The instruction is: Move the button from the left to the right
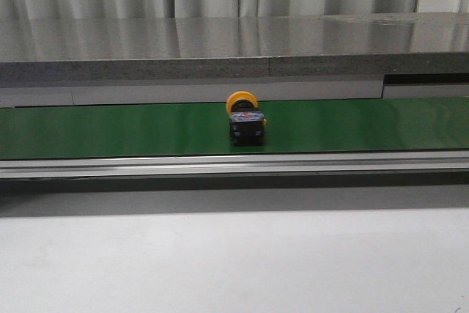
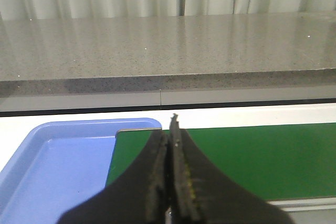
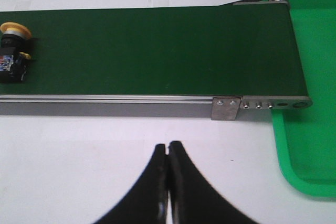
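The button (image 1: 245,119), with a yellow-orange mushroom cap and a black blocky body, lies on the green conveyor belt (image 1: 110,130) near its middle. It also shows in the right wrist view (image 3: 13,52), at the left edge. My left gripper (image 2: 170,129) is shut and empty, over the belt's end beside the blue tray (image 2: 58,166). My right gripper (image 3: 168,146) is shut and empty, over the white table in front of the belt, apart from the button. Neither gripper shows in the front view.
A green tray (image 3: 310,129) sits past the belt's end with the metal bracket (image 3: 260,103). A grey stone ledge (image 1: 234,45) runs behind the belt, with curtains beyond. White table (image 1: 234,262) lies in front of the belt.
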Available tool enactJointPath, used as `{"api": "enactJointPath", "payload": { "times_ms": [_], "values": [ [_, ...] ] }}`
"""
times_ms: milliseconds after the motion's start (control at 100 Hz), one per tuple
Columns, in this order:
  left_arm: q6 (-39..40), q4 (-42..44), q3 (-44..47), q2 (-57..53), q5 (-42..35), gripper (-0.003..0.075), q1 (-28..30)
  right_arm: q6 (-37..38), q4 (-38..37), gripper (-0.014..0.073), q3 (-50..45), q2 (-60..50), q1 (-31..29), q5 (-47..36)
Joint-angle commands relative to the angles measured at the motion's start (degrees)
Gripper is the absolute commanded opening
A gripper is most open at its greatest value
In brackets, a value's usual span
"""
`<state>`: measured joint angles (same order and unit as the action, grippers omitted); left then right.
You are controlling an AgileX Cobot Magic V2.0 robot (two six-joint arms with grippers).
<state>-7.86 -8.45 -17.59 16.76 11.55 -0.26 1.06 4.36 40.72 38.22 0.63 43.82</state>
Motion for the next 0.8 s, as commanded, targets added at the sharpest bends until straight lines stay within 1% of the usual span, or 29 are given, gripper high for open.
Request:
{"api": "enactJointPath", "payload": {
  "times_ms": [0, 40, 110, 180, 300, 350, 400, 460, 560, 660, 720, 790],
  "values": [
    [0.1, -0.7, -1.5, 0.3, -4.8, -0.002, -0.4, 0.0, 0.7, -0.0052, 2.2, 0.5, 0.0, -2.9],
    [0.1, -0.7, -1.5, 0.3, -4.8, -0.002, -0.4, 0.0, 0.9, -0.0028, 2.2, 0.5, 0.0, -2.9],
    [0.1, -0.7, -1.5, 0.3, -4.8, -0.002, -0.4, 0.0, 0.9, 0.0055, 2.2, 0.5, 0.0, -3.0],
    [0.1, -0.7, -1.5, 0.3, -4.8, -0.002, -0.4, 0.0, 1.1, 0.0179, 2.2, 0.5, 0.0, -3.0],
    [0.1, -0.7, -1.5, 0.3, -4.8, -0.002, -0.4, 0.0, 2.4, 0.0451, 2.2, 0.5, 0.0, -3.6],
    [0.1, -0.7, -1.5, 0.3, -4.8, -0.002, -0.4, 0.0, 2.7, 0.0537, 2.2, 0.5, 0.0, -4.2],
    [0.1, -0.7, -1.5, 0.3, -4.8, -0.002, -0.4, 0.0, 2.8, 0.0593, 2.2, 0.5, 0.0, -5.0],
    [0.1, -0.7, -1.5, 0.3, -4.8, -0.002, -0.4, 0.0, 2.8, 0.0619, 2.2, 0.5, 0.0, -6.2],
    [0.1, -0.7, -1.5, 0.3, -4.8, -0.0021, -0.4, 0.0, 3.1, 0.0616, 2.2, 1.6, 0.0, -7.9],
    [0.1, -0.7, -1.5, 0.3, -4.8, -0.002, -0.4, -0.1, 3.6, 0.0616, 3.7, 4.9, 0.0, -7.2],
    [0.1, -0.7, -1.5, 0.3, -4.8, -0.002, -0.4, -1.1, 4.1, 0.0616, 5.3, 7.9, 0.0, -6.6],
    [0.1, -0.7, -1.5, 0.3, -4.8, -0.0021, -0.4, -4.1, 5.2, 0.0616, 7.4, 12.0, 0.0, -6.3]
  ]
}}
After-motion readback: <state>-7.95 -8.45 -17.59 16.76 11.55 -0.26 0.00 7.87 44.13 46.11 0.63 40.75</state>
